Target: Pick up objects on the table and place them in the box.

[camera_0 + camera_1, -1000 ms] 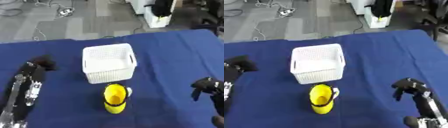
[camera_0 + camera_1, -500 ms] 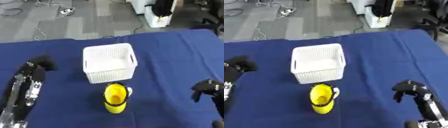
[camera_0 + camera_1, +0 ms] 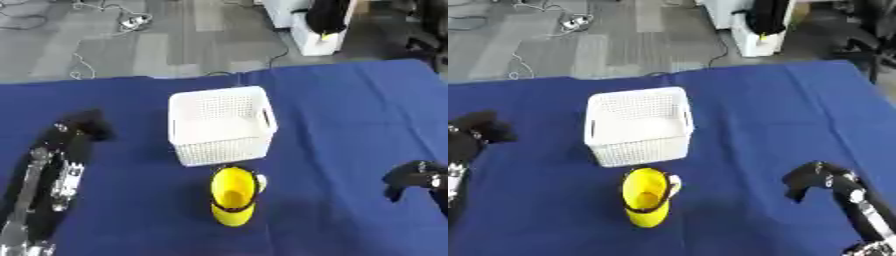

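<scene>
A: What had changed since a second earlier?

B: Very little among the things; the white basket [image 3: 220,124] and the yellow cup [image 3: 234,195] lay where they had lain on the blue table [image 3: 350,110]; the right hand [image 3: 807,179] had drawn back a little, lower and nearer the edge of the right eye view than before; the left hand [image 3: 84,124] had kept its place.

A: How many of each thing were there?

B: One basket, which served as the box, with nothing visible inside it; one yellow cup with a dark band near its mouth and a pale handle; two hands, one on each arm.

A: Where was the cup?

B: It stood upright on the cloth just in front of the basket's near wall, close to it but outside it, its mouth facing up; neither hand touched it.

A: And the poses?

B: The left arm ran up the left side from the lower corner, its hand raised above the cloth well to the left of the basket; whether its fingers were apart or together I could not tell; the right hand was at the lower right, well apart from the cup, its fingers curled downward and holding nothing.
</scene>
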Robot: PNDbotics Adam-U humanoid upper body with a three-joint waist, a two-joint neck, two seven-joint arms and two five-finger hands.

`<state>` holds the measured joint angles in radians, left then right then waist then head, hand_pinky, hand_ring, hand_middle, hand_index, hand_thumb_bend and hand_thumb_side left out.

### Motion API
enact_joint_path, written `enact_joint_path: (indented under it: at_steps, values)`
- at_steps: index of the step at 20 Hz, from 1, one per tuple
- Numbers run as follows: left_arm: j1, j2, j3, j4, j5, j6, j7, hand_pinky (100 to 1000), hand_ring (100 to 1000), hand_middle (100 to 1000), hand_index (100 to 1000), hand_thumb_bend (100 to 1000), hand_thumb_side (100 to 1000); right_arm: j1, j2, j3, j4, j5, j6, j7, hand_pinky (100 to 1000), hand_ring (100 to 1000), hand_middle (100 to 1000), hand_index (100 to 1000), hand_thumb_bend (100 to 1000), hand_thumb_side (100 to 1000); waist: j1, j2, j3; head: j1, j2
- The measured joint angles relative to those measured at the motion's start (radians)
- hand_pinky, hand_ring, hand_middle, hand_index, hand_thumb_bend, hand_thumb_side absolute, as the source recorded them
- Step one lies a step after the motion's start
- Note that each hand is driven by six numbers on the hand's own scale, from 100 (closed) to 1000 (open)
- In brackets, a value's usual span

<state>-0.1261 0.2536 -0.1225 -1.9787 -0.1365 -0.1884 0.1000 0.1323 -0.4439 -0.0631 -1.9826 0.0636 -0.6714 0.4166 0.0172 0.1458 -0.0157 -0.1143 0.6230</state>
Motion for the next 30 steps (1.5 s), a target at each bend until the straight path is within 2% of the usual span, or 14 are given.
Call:
enact_joint_path:
  at_steps: [8,15,26,30]
  values:
    - [-0.007,0.000,-0.003,0.000,0.004,0.000,-0.007,697,639,620,816,182,838,-0.049,-0.077,0.075,0.000,0.011,-0.017,0.000,470,579,692,735,856,706,0.003,0.001,0.007,-0.009,-0.001]
    - [-0.007,0.000,-0.006,0.000,0.004,-0.001,-0.008,697,640,620,816,182,838,-0.111,-0.101,0.130,0.000,-0.017,0.016,0.032,476,582,690,732,845,712,0.010,0.001,0.014,-0.019,-0.018]
    - [-0.007,0.000,-0.007,0.000,0.009,-0.004,-0.009,697,640,621,815,182,837,-0.204,-0.168,0.207,0.000,-0.061,0.045,0.061,489,588,686,721,844,717,0.015,0.001,0.024,-0.036,-0.020]
    - [-0.007,0.000,-0.012,0.000,0.013,-0.009,-0.008,698,640,620,813,184,833,-0.249,-0.175,0.221,0.000,-0.078,0.059,0.075,491,588,685,720,841,713,0.016,0.000,0.028,-0.036,-0.034]
